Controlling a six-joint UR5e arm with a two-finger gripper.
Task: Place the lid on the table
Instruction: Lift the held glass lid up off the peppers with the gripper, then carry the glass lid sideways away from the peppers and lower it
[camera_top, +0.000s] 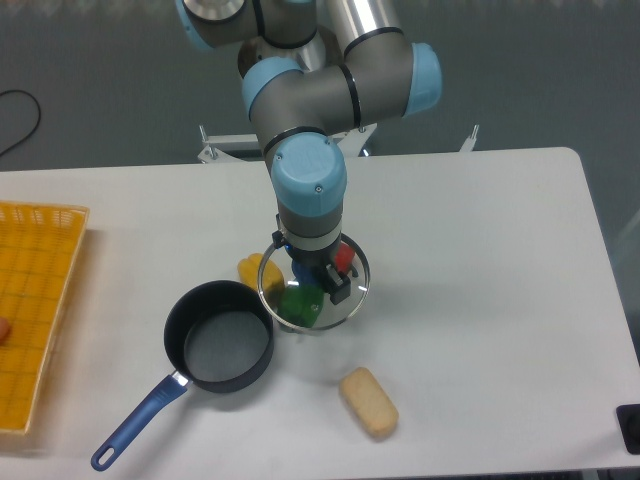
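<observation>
The lid (313, 300) is a round glass disc with a thin silver rim. It hangs slightly tilted under my gripper (322, 276), just right of the dark saucepan (218, 335) and over the white table (470, 260). The gripper points straight down over the lid's middle and hides the knob; its dark fingers (337, 286) look shut on it. The lid's rim is clear of the table. A green piece (299, 304) and a red piece (345, 257) show through the glass.
The saucepan is open and empty, with its blue handle (135, 425) pointing to the front left. A yellow piece (250, 268) lies at the lid's left edge. A beige loaf-shaped item (368, 402) lies in front. A yellow-orange mesh tray (35, 300) stands at the left edge.
</observation>
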